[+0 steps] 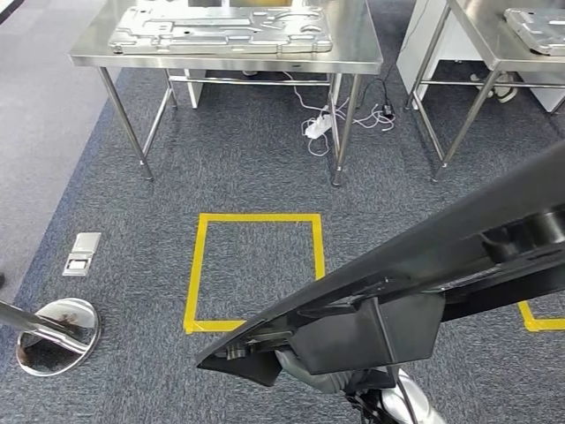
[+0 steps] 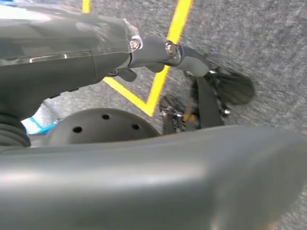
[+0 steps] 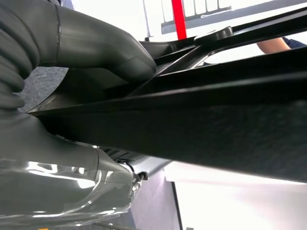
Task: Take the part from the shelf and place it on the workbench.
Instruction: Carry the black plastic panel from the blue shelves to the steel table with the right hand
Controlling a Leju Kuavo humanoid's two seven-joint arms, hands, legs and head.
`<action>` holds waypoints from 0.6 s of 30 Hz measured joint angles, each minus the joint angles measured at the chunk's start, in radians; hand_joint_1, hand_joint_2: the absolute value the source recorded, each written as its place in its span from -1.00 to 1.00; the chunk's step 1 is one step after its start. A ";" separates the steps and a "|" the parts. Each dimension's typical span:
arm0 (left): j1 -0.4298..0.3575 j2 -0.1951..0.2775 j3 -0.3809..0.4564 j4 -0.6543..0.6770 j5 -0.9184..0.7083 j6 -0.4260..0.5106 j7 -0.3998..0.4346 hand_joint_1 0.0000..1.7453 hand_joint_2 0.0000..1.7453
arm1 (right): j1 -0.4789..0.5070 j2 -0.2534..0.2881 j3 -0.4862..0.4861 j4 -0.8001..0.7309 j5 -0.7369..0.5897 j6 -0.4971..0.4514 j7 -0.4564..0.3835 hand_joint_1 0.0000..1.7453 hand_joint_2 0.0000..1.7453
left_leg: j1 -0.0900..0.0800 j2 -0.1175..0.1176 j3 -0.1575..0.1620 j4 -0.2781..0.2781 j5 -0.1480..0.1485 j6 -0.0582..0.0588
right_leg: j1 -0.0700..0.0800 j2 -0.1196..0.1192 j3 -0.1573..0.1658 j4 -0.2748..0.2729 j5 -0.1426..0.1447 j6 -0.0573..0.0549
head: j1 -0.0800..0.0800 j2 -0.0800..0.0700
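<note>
Part: a long black part [image 1: 413,265] is carried tilted above the carpet, in front of the workbench [image 1: 359,53].
Right hand: the right hand [image 3: 72,120] is clamped on the part, thumb on one face, fingers on the other.
Left hand: the left hand [image 2: 108,62] is seen near floor tape [image 2: 159,81]; its grasp cannot be told.
Workbench: a grey metal panel [image 1: 220,28] is lying on top.

Count: 2 steel tabletops [image 1: 359,55] [image 1: 481,35]; 2 silver panels [image 1: 220,31] [image 1: 539,28]; 1 black part [image 1: 413,265]; 1 full yellow tape square [image 1: 256,217]
</note>
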State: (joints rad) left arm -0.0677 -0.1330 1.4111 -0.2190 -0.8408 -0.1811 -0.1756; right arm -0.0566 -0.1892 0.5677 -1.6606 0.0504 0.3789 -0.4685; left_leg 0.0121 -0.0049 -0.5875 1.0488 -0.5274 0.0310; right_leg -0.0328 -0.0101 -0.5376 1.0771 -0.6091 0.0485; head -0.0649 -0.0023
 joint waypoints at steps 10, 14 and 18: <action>-0.002 -0.004 0.000 0.000 0.000 -0.002 0.000 -1.00 1.00 | 0.000 0.000 0.002 0.011 0.000 0.003 0.000 1.00 1.00 | -0.014 -0.005 0.063 -0.001 -0.053 0.005 | 0.020 0.006 -0.071 -0.004 0.095 -0.030 | 0.000 0.000; -0.005 -0.004 0.000 0.000 0.001 -0.002 0.000 -1.00 1.00 | 0.000 0.000 0.003 0.012 -0.002 0.003 0.000 1.00 1.00 | -0.013 -0.003 0.065 0.002 -0.068 -0.015 | 0.018 0.008 -0.058 -0.026 0.082 -0.044 | -0.001 0.000; -0.006 -0.004 0.001 0.000 0.002 -0.003 -0.001 -1.00 1.00 | -0.002 0.000 0.003 0.013 -0.003 0.004 0.000 1.00 1.00 | -0.004 -0.003 -0.049 0.207 -0.148 -0.039 | 0.009 0.002 -0.039 -0.033 0.067 -0.056 | -0.003 0.000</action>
State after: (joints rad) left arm -0.0732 -0.1373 1.4117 -0.2190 -0.8389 -0.1839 -0.1770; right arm -0.0586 -0.1888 0.5710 -1.6480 0.0474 0.3825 -0.4688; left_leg 0.0086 -0.0075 -0.6364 1.2555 -0.6755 -0.0085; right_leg -0.0237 -0.0085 -0.5761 1.0446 -0.5423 -0.0072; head -0.0675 -0.0023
